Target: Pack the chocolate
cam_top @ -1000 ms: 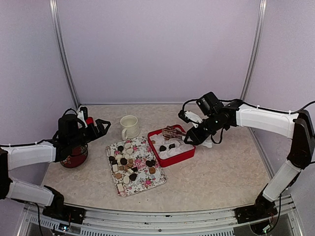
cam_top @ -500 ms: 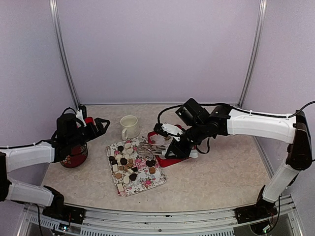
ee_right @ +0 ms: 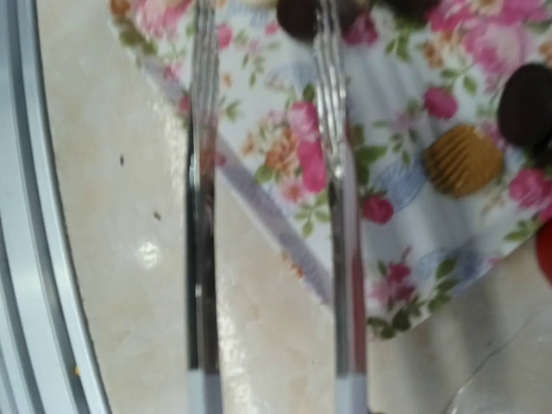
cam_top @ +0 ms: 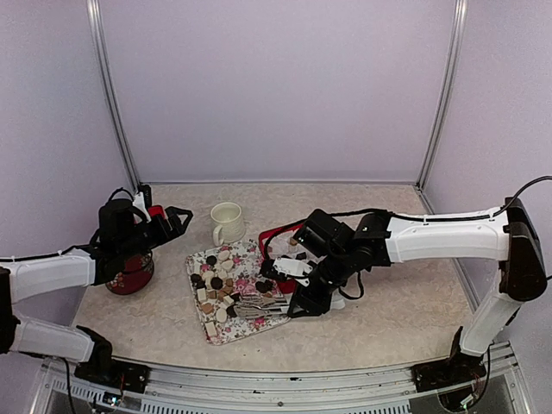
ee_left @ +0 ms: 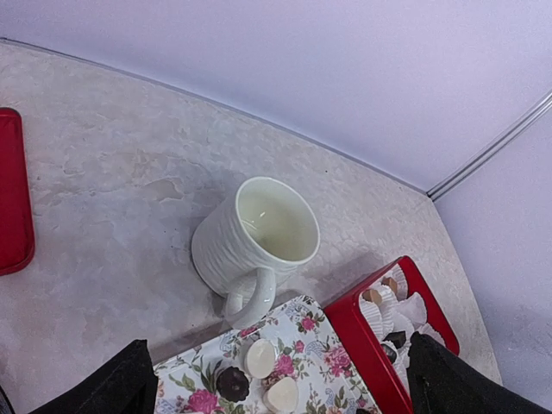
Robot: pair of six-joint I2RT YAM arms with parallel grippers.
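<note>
The chocolate (cam_top: 216, 282) lies mostly on a floral tray (cam_top: 259, 326). The dark, tan and cream pieces crowd the stretch ahead of the right hand (cam_top: 297, 297), and one ridged tan piece (ee_right: 463, 159) sits just off the side of what that hand carries. A few more pieces rest among white paper liners (ee_left: 405, 306) inside a red box (ee_left: 358, 328), which lies behind the right hand and is partly hidden by its arm.

The right hand is closed partway on metal tongs (cam_top: 259, 304). Their two arms stand apart and reach out ahead of it, low over the tray's near corner; their tips cannot be made out.

The left hand (cam_top: 166, 205) is spread wide and empty, with a dark red bowl (cam_top: 129, 278) under its wrist. Ahead of it stands a cream mug (ee_left: 259, 237), empty, just beside the tray's far corner.

One tong arm runs past the tray's edge over bare table (cam_top: 379, 319), close to the metal rail (ee_right: 34, 216) along the near side. More bare table opens beneath and beyond the right hand's arm.
</note>
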